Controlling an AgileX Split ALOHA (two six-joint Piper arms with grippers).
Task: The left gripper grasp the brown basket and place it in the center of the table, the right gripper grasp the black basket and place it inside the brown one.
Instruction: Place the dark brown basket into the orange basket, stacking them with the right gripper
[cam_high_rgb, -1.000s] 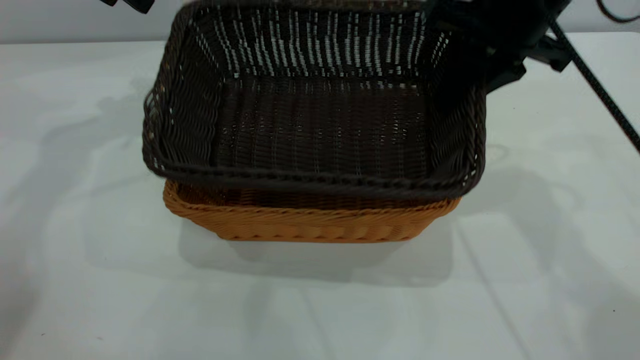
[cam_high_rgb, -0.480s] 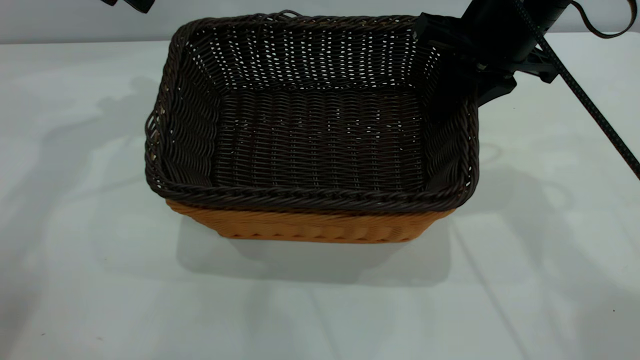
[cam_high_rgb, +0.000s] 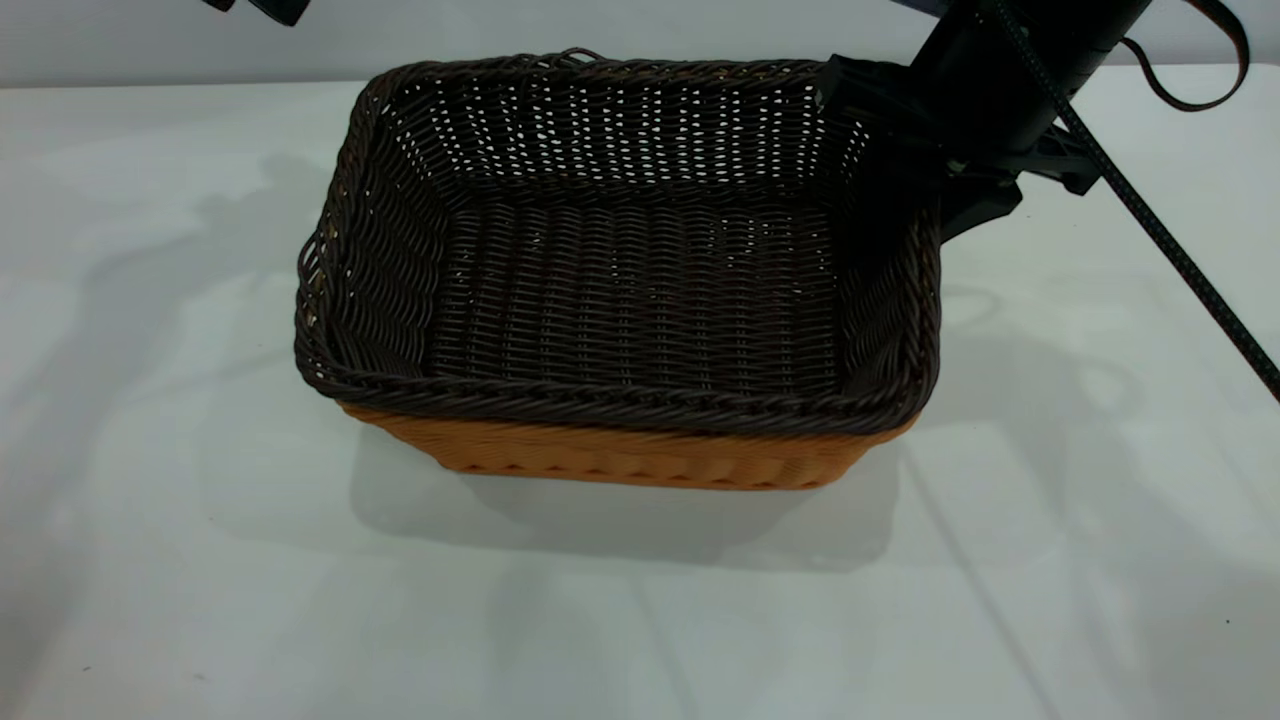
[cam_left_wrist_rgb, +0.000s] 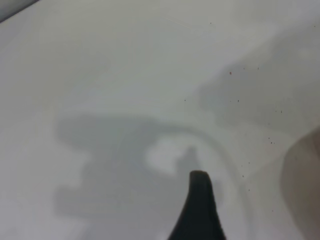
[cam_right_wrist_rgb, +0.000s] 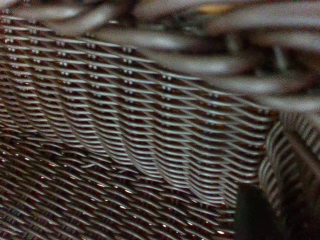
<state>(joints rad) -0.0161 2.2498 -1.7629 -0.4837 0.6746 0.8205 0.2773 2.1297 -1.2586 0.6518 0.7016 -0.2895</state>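
Centrally, black basket (cam_high_rgb: 630, 260) is sitting nested in brown basket (cam_high_rgb: 640, 458) on table (cam_high_rgb: 200, 560), open tabletop surrounding. Right gripper (cam_high_rgb: 905, 165) is releasing its upper-right rim. Left gripper (cam_high_rgb: 260, 8) is waiting upper left, fingers unreadable.

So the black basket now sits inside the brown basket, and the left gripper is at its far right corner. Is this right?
Not quite. In the exterior view the right gripper is at that corner of the black basket, not the left one. The rest holds: it sits inside the brown basket.

Lab-like: bare white table (cam_high_rgb: 1100, 520), plain wall (cam_high_rgb: 600, 30).
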